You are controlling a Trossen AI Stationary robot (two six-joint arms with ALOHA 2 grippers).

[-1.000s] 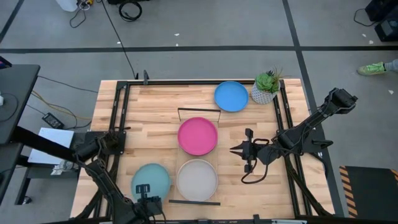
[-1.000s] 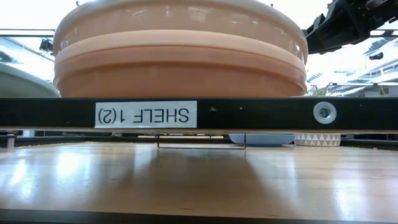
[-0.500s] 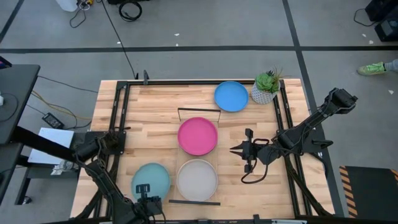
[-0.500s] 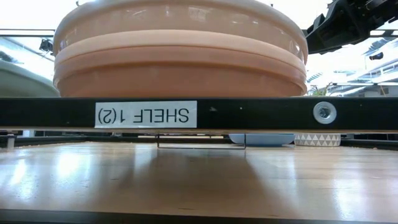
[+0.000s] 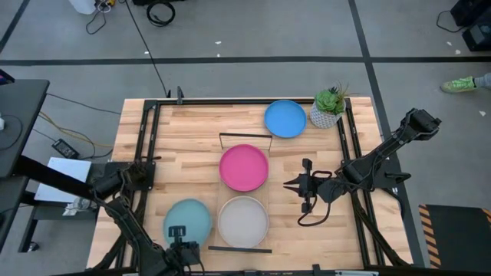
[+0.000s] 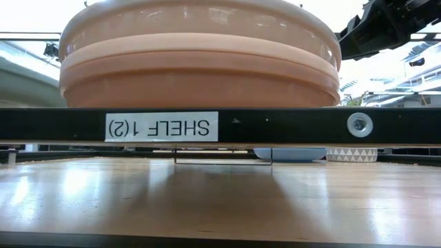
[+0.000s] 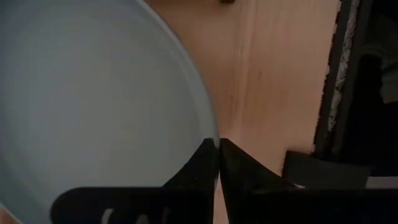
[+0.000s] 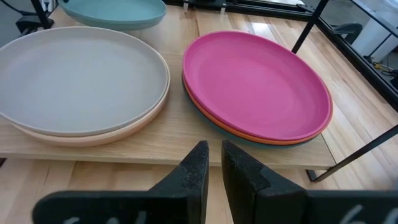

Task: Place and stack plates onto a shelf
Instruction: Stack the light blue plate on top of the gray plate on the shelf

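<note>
The shelf (image 5: pixel 245 136) (image 8: pixel 174 144) runs near to far at the table's middle. On it, a pink plate (image 5: pixel 244 168) (image 8: pixel 255 81) tops a stack with an orange plate (image 8: pixel 249 135) under it. Nearer, a cream plate (image 5: pixel 243 221) (image 8: pixel 74 78) lies on a tan plate (image 8: pixel 99 138) (image 6: pixel 200 83). A blue plate (image 5: pixel 285 119) rests on the table's far side. My left gripper (image 5: pixel 178 232) (image 7: pixel 218 142) is shut on the light aqua plate (image 5: pixel 186 221) (image 7: pixel 93 99), left of the shelf. My right gripper (image 5: pixel 290 185) (image 8: pixel 214 152) hovers shut, right of the shelf. My left gripper pinches the light aqua plate by its rim (image 7: pixel 214 127) on the near side, the rim passing between the two fingers (image 7: pixel 202 163). The fingers come from the table's near edge. Whether the plate is lifted clear of the table does not show.
A white potted plant (image 5: pixel 329 109) stands by the blue plate at the far right corner. Black frame bars (image 5: pixel 351 153) run along the table's sides. The shelf's labelled black front rail (image 6: pixel 275 127) crosses the low view. Bare planks (image 5: pixel 184 146) lie left of the shelf.
My left gripper and the light aqua plate have shifted slightly right, toward the shelf. In the low view the plate's dim edge at the left no longer shows where it was.
</note>
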